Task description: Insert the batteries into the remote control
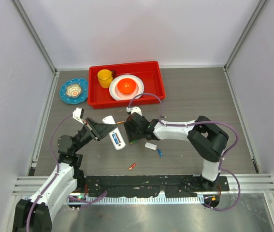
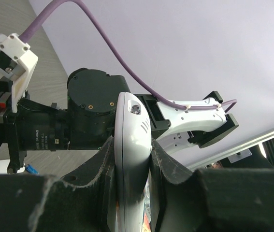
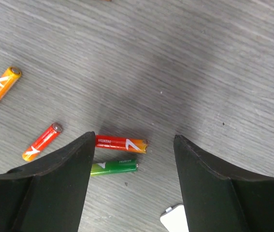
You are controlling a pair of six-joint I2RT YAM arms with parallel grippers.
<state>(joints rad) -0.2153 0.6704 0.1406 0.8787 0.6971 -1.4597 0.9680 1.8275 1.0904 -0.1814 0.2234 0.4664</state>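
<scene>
My left fingers (image 2: 98, 176) are clamped on the remote control (image 2: 132, 145), holding it off the surface (image 1: 199, 96) near the middle, between my two arms. My right fingers (image 3: 54, 183) are spread wide with nothing between them, hovering low over a cluster of batteries. Walls close in the left, back and right sides. The red tray (image 1: 151, 94) sits against the back edge, with a blue plate (image 1: 80, 97) just left of it. The widest bare stretch of surface lies beyond my right arm, right of the tray, with a narrower strip along the near edge. From above, the right fingers hide part of that cluster; their own camera shows an orange battery (image 3: 1, 87), a red battery (image 3: 42, 141), a red-and-orange battery (image 3: 121, 143) and a green battery (image 3: 113, 166). The last two lie side by side in the gap. The top view shows a blue battery (image 1: 159, 152) beside a small white piece (image 1: 151, 145), and another reddish battery (image 1: 132, 166) nearer the arms. From above the remote control is a tilted white oblong with a blue patch at its near end. My left camera sees it edge-on, smooth and white with small slots.
</scene>
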